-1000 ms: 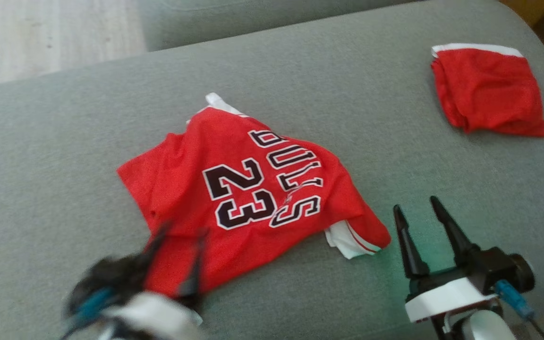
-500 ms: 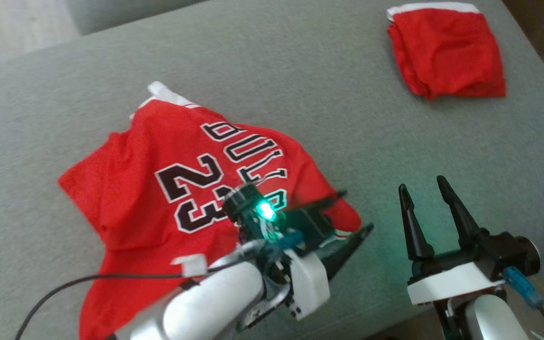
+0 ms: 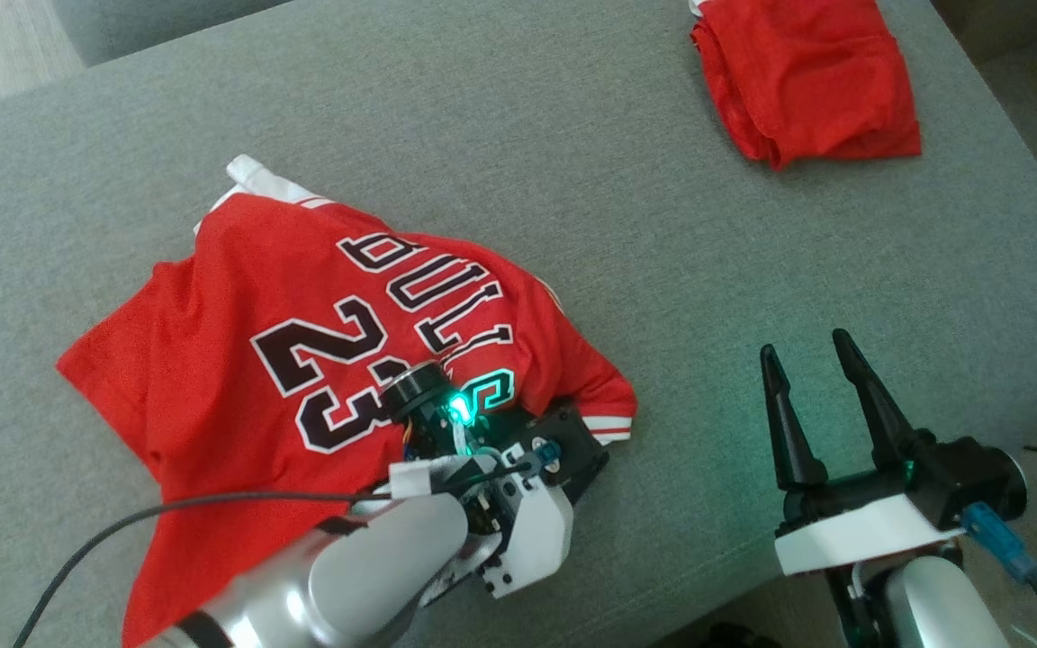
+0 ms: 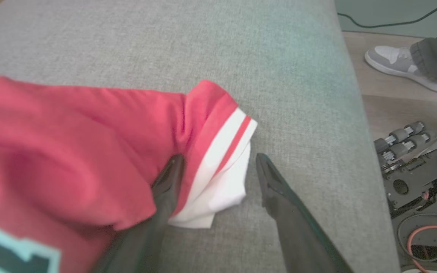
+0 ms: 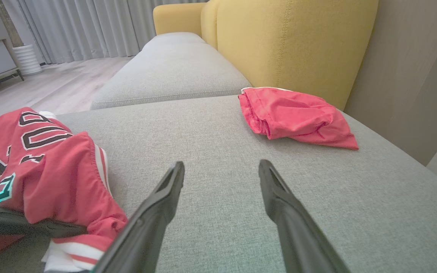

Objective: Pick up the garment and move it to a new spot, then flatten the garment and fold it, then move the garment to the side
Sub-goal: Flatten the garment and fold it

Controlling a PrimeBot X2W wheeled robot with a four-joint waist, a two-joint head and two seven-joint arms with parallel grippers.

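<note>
Grey cushion (image 3: pixel 572 135) bears crumpled red jersey (image 3: pixel 212 360).

Bare grey cushion (image 3: pixel 707 270) is offered in a wide lane between the crumpled jersey (image 3: pixel 239 333) and the second red garment (image 3: pixel 807 81), which are set well apart. Its near right part is occupied by the right gripper (image 3: pixel 802 344), fingers spread. The jersey's striped hem (image 4: pixel 226 151) is straddled by the 2 parted fingers of the left gripper (image 4: pixel 219 159). Beyond that garment, passage is blocked by the yellow backrest (image 5: pixel 294 45).

The garment (image 3: pixel 239 333) is smooth red cloth, the sofa (image 3: pixel 617 180) coarse matt grey weave, the floor (image 5: pixel 63 81) pale wood.
</note>
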